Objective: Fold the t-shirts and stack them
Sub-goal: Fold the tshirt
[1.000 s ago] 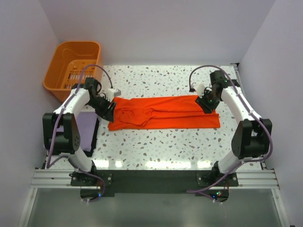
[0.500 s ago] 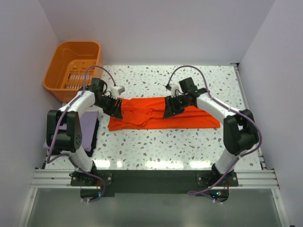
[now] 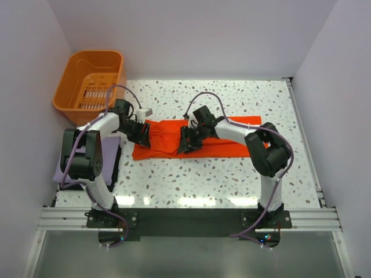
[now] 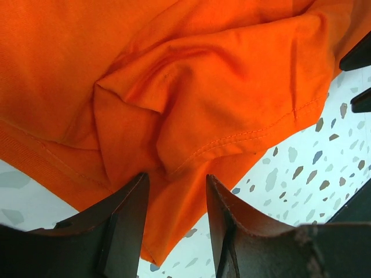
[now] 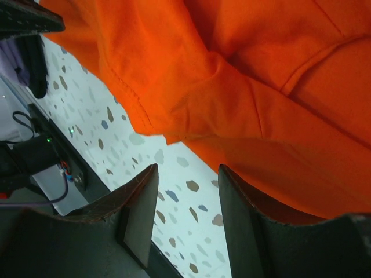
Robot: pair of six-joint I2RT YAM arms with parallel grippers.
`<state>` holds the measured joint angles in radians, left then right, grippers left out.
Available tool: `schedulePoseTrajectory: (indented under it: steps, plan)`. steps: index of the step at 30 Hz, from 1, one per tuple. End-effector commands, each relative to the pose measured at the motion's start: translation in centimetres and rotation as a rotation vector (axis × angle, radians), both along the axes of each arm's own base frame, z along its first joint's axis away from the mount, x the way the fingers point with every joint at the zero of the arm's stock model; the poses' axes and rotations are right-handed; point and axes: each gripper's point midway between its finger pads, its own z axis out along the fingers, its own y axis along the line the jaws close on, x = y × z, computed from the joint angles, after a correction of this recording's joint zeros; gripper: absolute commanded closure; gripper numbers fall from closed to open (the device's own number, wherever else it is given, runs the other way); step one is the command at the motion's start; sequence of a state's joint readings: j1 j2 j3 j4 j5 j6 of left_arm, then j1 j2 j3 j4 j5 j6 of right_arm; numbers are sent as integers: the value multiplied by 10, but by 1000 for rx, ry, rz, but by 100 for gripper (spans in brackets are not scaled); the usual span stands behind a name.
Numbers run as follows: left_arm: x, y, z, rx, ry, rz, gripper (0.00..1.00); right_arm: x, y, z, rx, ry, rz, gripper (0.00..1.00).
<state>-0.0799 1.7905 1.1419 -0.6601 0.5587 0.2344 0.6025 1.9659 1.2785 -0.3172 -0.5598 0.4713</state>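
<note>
The orange-red t-shirt (image 3: 232,142) lies as a long wrinkled band across the middle of the table. My left gripper (image 3: 142,132) is open over its left end; in the left wrist view its fingers (image 4: 124,226) straddle a bunched sleeve fold (image 4: 191,110) without closing on it. My right gripper (image 3: 185,139) is open over the shirt's left-middle part; in the right wrist view the jaws (image 5: 185,214) hang over bare table just beside the shirt's hem (image 5: 243,104). The lavender t-shirt (image 3: 108,156) lies at the table's left edge, mostly hidden by my left arm.
A rigid orange slotted basket (image 3: 90,78) stands at the back left corner. A folded black t-shirt lies under the lavender shirt at the left edge. The speckled white table (image 3: 191,174) shows in front of and behind the orange shirt.
My right arm has swung left from the shirt's right end to its left-middle part. My left gripper has shifted slightly right onto the shirt's left end. The shirt's right end now lies flat.
</note>
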Motion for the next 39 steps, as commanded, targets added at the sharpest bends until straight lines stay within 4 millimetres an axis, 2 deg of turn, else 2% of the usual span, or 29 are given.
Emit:
schedulePoseTrajectory:
  steps: [1,7,9,13,18,27,28,32,38,39]
  plan:
    - [8,-2,0,1,-24,12,51,20,27,21,79,-29,-40,50]
    - [8,-3,-4,-3,-15,18,51,19,41,16,106,15,-46,50]
    - [8,-3,-4,-3,-13,20,51,19,44,10,105,42,-55,51]
    - [7,-5,-4,-12,-4,18,52,17,48,8,119,71,-48,52]
    - [6,-9,-5,-25,12,6,60,14,47,9,119,75,-42,65]
    - [11,-16,6,-58,4,-1,85,21,46,15,120,50,-23,95]
    - [13,-17,10,-64,-5,-2,90,26,45,16,123,45,-29,100]
    - [21,-22,23,-86,-34,-5,99,40,40,25,137,14,-40,100]
    - [44,-30,41,-125,-81,-7,100,67,30,37,152,-31,-59,100]
    - [47,-31,43,-127,-87,-4,100,69,27,33,145,-28,-62,100]
